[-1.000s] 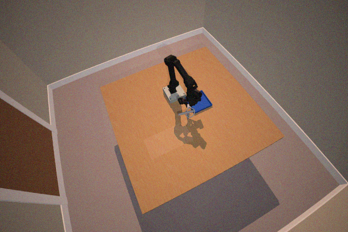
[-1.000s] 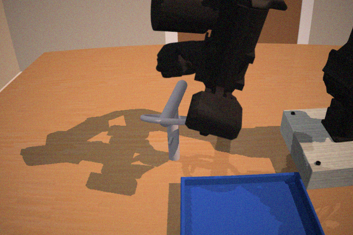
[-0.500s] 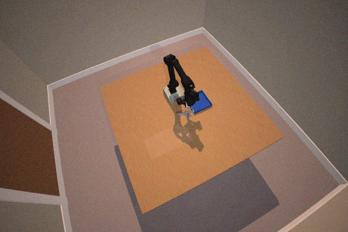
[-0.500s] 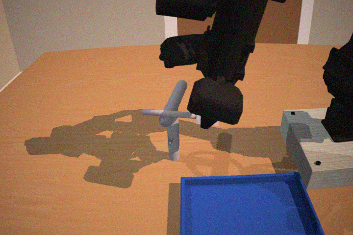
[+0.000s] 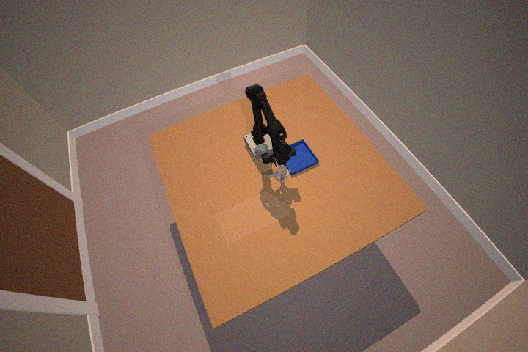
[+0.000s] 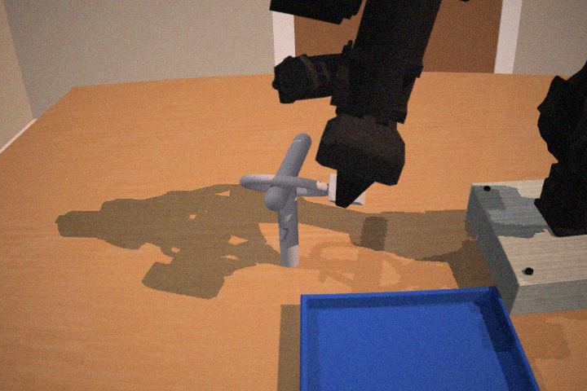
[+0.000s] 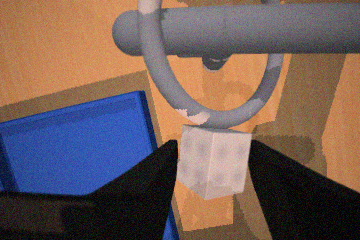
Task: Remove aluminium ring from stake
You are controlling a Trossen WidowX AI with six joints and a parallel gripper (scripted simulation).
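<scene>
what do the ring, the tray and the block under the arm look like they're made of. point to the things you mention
Ring [image 5: 287, 169] [image 6: 257, 182] [image 7: 171, 88]: probably metal, satin grey with soft highlights.
Tray [image 5: 302, 156] [image 6: 395, 340] [image 7: 73, 155]: likely plastic, even blue, little shine; painted metal possible.
Block [image 5: 250, 144] [image 6: 567, 267]: pale matt wood perhaps, going by its fine grain-like streaks.

The aluminium ring [image 5: 281, 166] [image 6: 256, 181] [image 7: 168, 82], grey and round in section, is held clear of the table [image 5: 240, 257] [image 6: 142, 151] [image 7: 48, 55] by its pale, block-shaped tab [image 6: 333, 187] [image 7: 213, 160], which is clamped in the pincer [image 5: 279, 164] [image 6: 347, 199] [image 7: 211, 147]. In the wrist view, the cross-bar [image 5: 273, 174] [image 6: 293, 159] [image 7: 248, 30] is overlapped by the ring's left side, near the rounded end; the right side is passed beneath it. The steel stake [image 6: 289, 239] [image 7: 214, 62] is seen upright at centre in the exterior view, its cylindrical bar carried on top. The square, low-walled blue tray [image 5: 302, 158] [image 6: 414, 345] [image 7: 78, 150] is laid flat, lower right there, apart from the ring.
</scene>
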